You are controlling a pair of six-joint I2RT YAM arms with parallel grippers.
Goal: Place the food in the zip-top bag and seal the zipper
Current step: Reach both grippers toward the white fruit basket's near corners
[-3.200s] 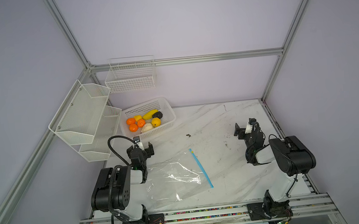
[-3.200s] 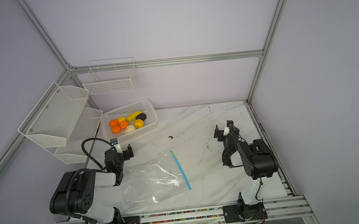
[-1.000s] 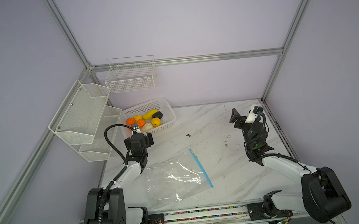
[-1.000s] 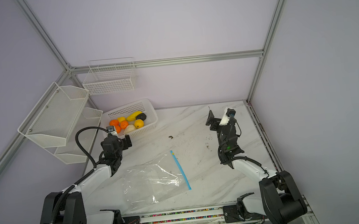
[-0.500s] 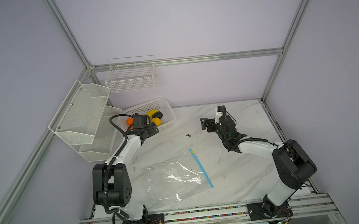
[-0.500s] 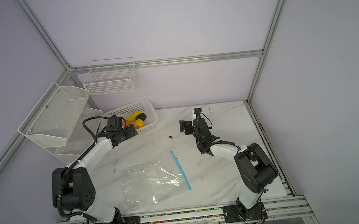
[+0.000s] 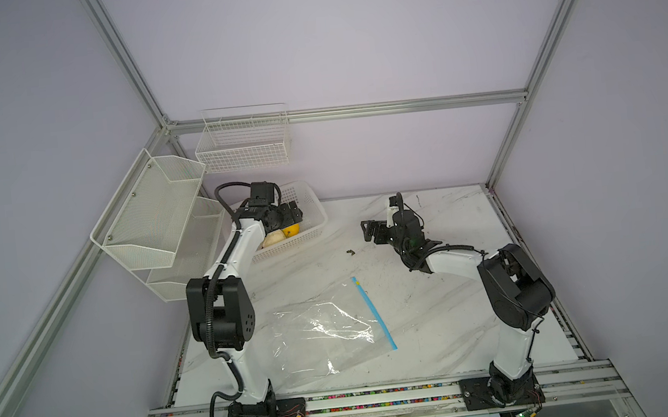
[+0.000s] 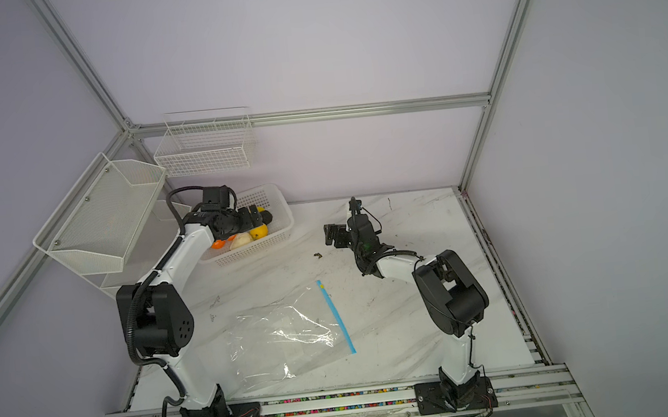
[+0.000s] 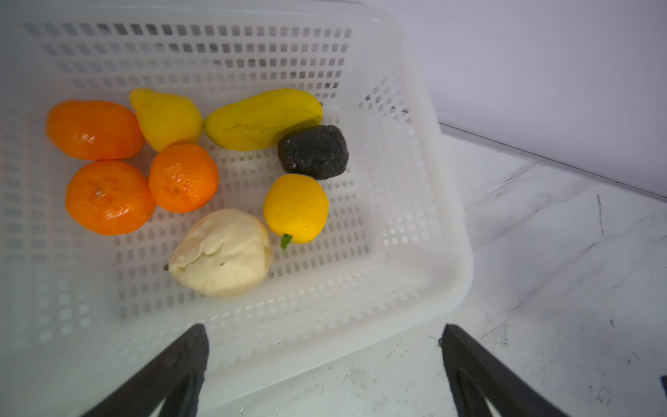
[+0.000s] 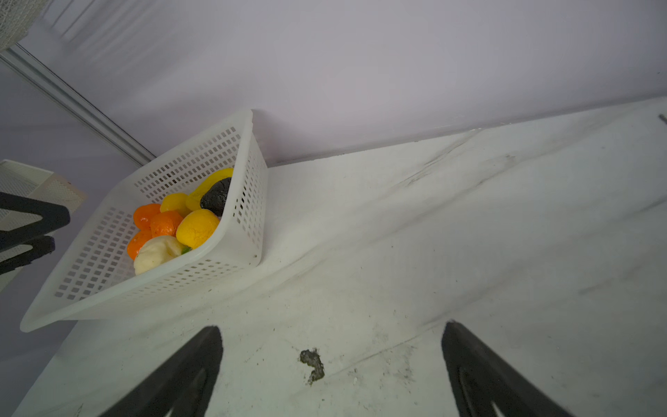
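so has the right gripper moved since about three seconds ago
Yes. The right gripper has swung leftward, from near the right edge of the table toward the white basket, open and empty.

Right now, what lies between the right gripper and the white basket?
Only bare marble tabletop up to the white basket, as the right wrist view shows; a small dark speck lies near the right gripper.

Food (image 9: 183,177) lay in the basket (image 7: 307,203) at the table's (image 7: 439,324) back left; the bag (image 7: 319,332) lay before it, toward the front.
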